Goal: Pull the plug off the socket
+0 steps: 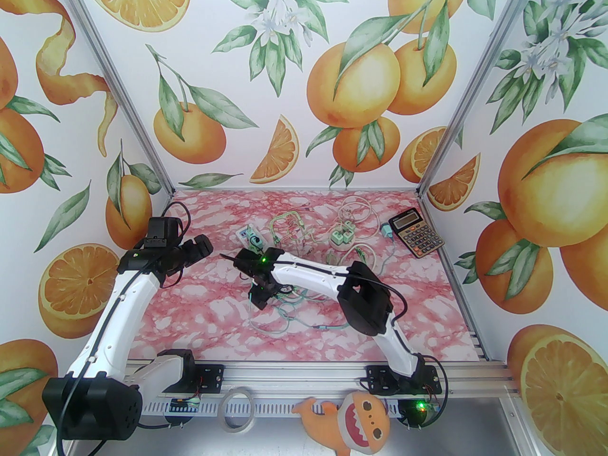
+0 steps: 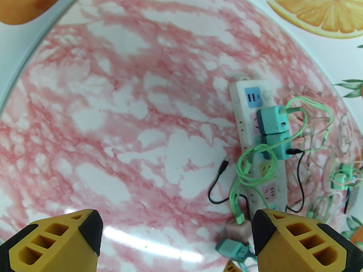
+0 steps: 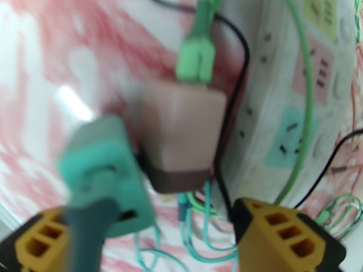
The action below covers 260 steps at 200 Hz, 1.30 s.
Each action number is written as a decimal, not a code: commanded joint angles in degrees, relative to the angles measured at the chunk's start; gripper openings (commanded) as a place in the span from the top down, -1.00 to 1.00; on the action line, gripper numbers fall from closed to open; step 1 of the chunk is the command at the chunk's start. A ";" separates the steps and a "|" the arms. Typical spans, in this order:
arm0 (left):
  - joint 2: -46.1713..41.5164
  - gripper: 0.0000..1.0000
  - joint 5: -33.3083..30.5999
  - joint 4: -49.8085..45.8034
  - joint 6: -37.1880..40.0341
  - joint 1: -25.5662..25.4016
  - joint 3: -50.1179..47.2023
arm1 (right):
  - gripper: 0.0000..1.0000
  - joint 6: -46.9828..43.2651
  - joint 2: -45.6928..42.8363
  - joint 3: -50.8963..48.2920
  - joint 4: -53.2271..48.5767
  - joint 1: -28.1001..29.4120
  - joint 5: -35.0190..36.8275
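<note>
The right gripper (image 3: 150,214) hangs low over the table (image 2: 99,109), its fingers wide apart. A teal plug (image 3: 102,166), blurred, is against one finger. It is out of the socket, near the white power strip (image 3: 272,101) and close beside a pink plug (image 3: 181,135). Two other teal plugs (image 2: 272,123) sit in the strip. The left gripper (image 2: 175,222) hovers to the left, also spread apart, holding nothing.

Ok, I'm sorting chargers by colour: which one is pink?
The cube lying beside the power strip, green cable attached; the plugged-in cubes are teal.
</note>
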 commanded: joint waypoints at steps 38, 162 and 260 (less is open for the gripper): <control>-0.83 -0.81 -0.04 -0.04 0.49 0.21 -0.27 | -0.57 -1.57 0.12 4.07 -6.30 2.21 9.94; 0.24 -0.82 2.16 1.52 1.38 0.21 -0.25 | -0.78 0.38 -9.22 -2.53 -6.27 -0.71 15.33; 7.15 -0.52 3.89 5.11 -1.03 -13.60 4.39 | 0.26 13.58 -22.61 -17.63 20.51 -14.95 -6.96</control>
